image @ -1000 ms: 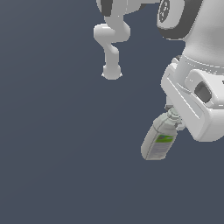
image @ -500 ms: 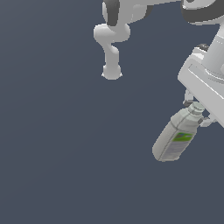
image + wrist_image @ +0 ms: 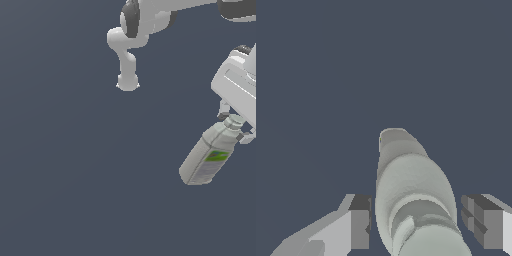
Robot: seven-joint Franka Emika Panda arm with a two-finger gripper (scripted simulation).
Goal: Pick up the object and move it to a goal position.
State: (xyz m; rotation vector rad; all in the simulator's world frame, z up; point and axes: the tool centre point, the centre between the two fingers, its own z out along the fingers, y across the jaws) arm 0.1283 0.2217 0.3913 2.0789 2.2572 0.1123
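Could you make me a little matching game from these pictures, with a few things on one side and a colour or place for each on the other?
Things:
1. bottle
2. bottle cap
3. gripper
4. label band

Descriptions:
A. bright green
B. straddles the bottle's capped end
C. tilted, cap end highest
D. rounded, grey, narrower than the body

Pairs: 1-C, 2-D, 3-B, 4-A
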